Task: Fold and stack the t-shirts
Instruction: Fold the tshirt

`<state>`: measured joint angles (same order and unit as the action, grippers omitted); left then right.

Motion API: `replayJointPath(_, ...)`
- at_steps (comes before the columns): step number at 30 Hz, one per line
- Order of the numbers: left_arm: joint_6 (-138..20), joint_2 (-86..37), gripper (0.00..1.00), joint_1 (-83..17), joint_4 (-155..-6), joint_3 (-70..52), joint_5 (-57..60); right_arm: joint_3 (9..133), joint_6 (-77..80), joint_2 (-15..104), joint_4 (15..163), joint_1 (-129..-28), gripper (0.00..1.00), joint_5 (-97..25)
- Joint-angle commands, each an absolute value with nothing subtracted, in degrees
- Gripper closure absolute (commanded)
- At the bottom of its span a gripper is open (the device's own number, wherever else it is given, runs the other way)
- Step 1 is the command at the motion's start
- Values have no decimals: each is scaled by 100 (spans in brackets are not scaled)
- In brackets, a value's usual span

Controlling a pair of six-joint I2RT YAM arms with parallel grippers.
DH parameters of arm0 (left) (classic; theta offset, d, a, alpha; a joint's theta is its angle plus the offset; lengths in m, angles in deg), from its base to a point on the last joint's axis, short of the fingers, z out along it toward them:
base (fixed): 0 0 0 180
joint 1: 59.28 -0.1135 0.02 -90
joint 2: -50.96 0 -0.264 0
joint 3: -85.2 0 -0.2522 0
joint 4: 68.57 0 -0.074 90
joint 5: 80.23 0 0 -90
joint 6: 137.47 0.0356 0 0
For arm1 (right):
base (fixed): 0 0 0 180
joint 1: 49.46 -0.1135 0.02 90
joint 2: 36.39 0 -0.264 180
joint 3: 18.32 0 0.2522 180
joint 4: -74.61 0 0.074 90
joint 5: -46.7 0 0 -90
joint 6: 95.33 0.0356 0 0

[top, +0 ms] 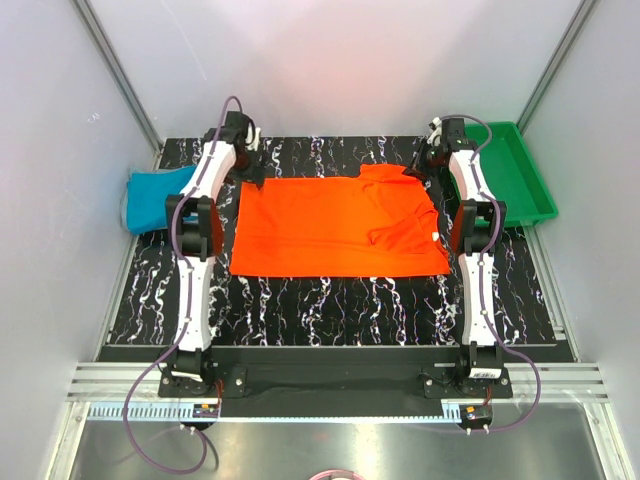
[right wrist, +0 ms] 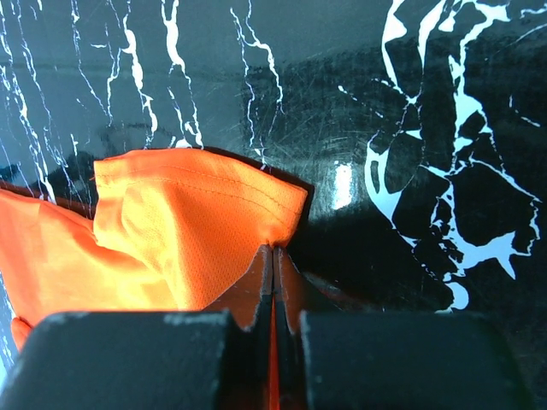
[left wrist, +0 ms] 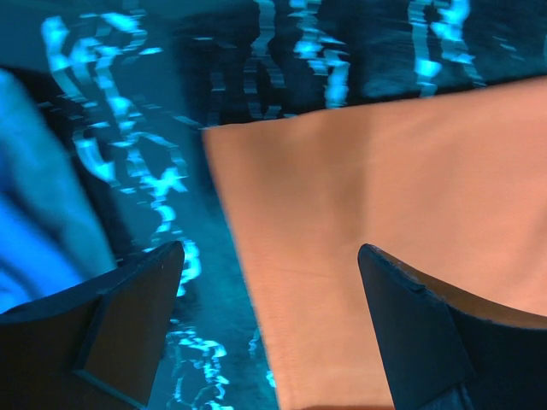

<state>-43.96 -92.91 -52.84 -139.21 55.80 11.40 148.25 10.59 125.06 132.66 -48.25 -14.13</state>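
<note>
Centrally, the orange-red t-shirt [top: 330, 225] lay spread on the worktop [top: 330, 300], the teal-blue t-shirt [top: 155, 197] bunched at its left edge. The right claw [right wrist: 273, 252] was pinched tight on the orange shirt's far right corner; the left claw [left wrist: 269, 256] gaped wide, empty, over the far left corner. A one-sided lift could drag and skew the cloth.

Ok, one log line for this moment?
orange shirt: spread out, centre | left pincer: open over its far-left corner | right pincer: shut on its far-right corner | teal shirt: aside, far left
</note>
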Motion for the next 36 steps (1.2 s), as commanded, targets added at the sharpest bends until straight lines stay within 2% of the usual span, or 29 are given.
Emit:
replayJointPath(1,-4501,-9291,11,-5444,-13665,5932,1460,15171,1110,12393,13056,-4876,100,-1368)
replayJointPath(11,-4615,-9783,14,-5567,-13595,6257,847,15031,1145,12015,13064,-4884,100,-1201)
replayJointPath(18,-4694,-10109,27,-5682,-13489,6538,345,14785,1128,11795,13100,-4920,100,-1130)
replayJointPath(20,-4642,-10170,35,-5717,-13437,6591,248,14758,1119,11769,13108,-4911,100,-1148)
replayJointPath(21,-4641,-10196,36,-5726,-13419,6626,222,14749,1102,11751,13117,-4919,100,-1165)
replayJointPath(22,-4633,-10214,44,-5734,-13410,6635,178,14740,1084,11742,13135,-4920,100,-1165)
replayJointPath(25,-4615,-10276,53,-5734,-13410,6635,72,14679,1040,11716,13161,-5059,100,-1192)
replayJointPath(26,-4606,-10284,59,-5734,-13393,6635,37,14661,1040,11716,13161,-5078,100,-1192)
replayJointPath(29,-4580,-10328,64,-5734,-13384,6653,-25,14644,1005,11724,13170,-5104,100,-1244)
replayJointPath(32,-4527,-10372,72,-5743,-13357,6688,-86,14661,926,11768,13187,-5113,100,-1332)
replayJointPath(33,-4519,-10381,79,-5743,-13349,6714,-130,14679,882,11786,13196,-5113,99,-1419)
replayJointPath(34,-4501,-10390,83,-5743,-13340,6714,-148,14714,873,11821,13222,-5113,94,-1490)
replayJointPath(35,-4483,-10407,87,-5743,-13340,6723,-165,14801,882,11899,13223,-5113,85,-1552)
replayJointPath(36,-4492,-10408,98,-5743,-13331,6723,-183,14828,899,11935,13231,-5113,75,-1543)
